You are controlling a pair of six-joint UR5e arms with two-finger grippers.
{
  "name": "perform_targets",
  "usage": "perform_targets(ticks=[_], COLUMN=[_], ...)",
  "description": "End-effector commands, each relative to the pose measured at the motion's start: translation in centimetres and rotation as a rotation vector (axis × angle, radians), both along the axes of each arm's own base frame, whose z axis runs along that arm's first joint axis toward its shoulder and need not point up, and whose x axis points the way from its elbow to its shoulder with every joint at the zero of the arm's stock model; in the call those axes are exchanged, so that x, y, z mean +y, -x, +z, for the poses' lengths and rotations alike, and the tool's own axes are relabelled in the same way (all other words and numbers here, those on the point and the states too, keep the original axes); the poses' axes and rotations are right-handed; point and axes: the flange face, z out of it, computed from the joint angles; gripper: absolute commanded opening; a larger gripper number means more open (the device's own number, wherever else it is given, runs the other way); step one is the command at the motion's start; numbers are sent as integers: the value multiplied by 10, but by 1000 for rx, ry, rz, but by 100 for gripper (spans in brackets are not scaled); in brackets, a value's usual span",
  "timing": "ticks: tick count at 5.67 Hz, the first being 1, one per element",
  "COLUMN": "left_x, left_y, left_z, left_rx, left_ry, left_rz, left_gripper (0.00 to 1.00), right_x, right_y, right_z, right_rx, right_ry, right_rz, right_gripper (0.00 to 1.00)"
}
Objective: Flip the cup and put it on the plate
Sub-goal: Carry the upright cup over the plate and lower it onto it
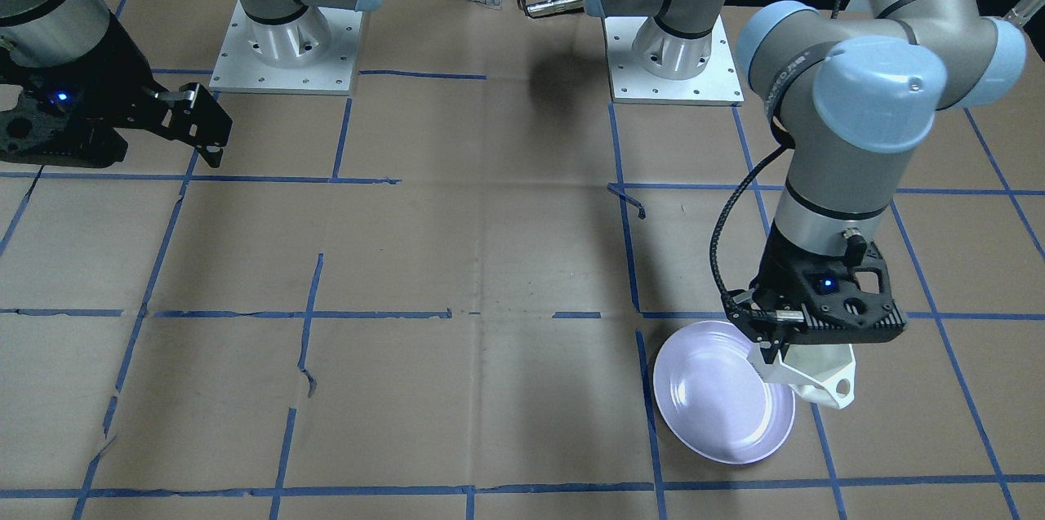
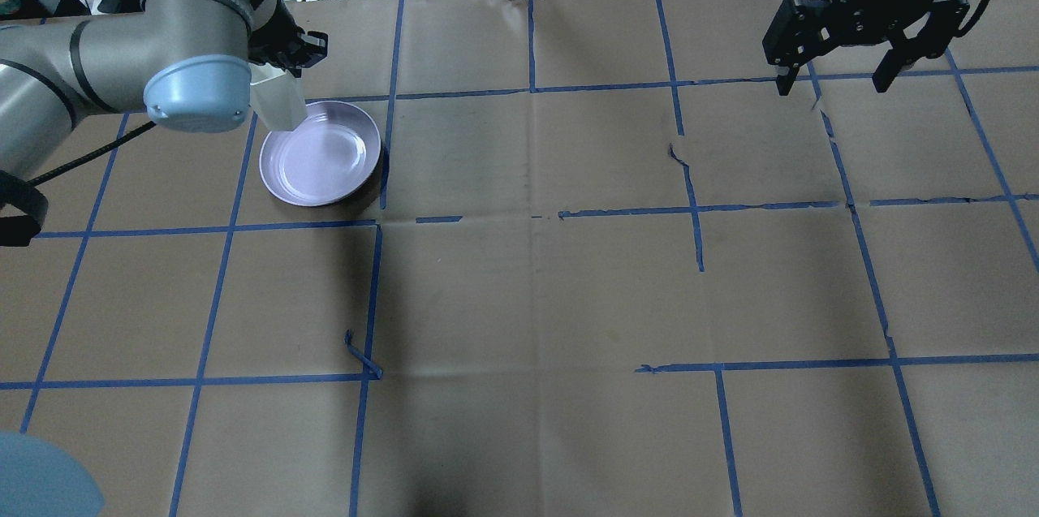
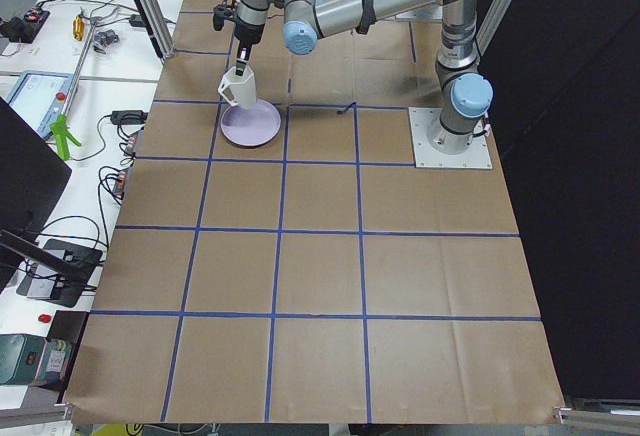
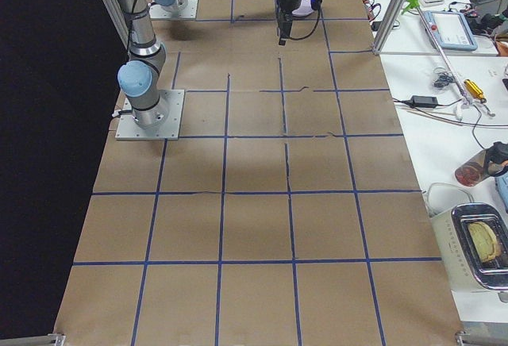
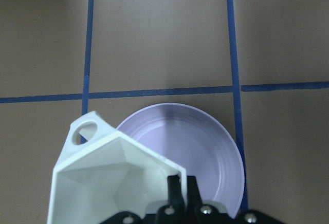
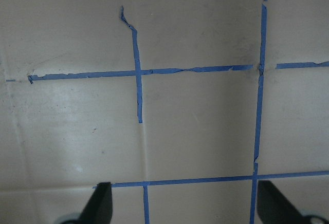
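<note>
Hanging from a pinch on one wall, the small white faceted mug (image 5: 110,178) could swing or slip. The hold is thin and off to one side, with the loop handle at the far corner. The mug is mouth-up toward the wrist camera, in the lower left of that view. It overlaps only the near-left edge of the round glossy pale lavender plate (image 5: 205,147), not its middle. If it is let go here, its base would likely land on the raised rim and topple onto the brown paper-covered table (image 2: 568,298) — so it needs to move toward the centre first. In the side view it seems to hang clear above the plate, though I cannot be sure of the gap.

The left gripper (image 5: 180,190) is closed narrow, its fingers clamped either side of the mug's rim wall. The right gripper (image 2: 832,83) hangs in the upper right of the overhead view, spread wide — it holds and touches nothing.
</note>
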Motion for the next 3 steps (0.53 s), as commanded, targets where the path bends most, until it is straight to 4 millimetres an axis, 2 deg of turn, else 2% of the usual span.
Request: perform_targets(ticks=[1, 3], left_x=[20, 14], left_y=[1, 3], left_z=[-56, -100], left_rx=[5, 4], left_ry=[-51, 14], left_rz=[1, -1], left_gripper=[0, 0], right_x=[0, 0], right_y=[0, 0], right_z=[0, 0], right_rx=[0, 0], right_ry=[0, 0], right_rz=[0, 0], right_gripper=[100, 100])
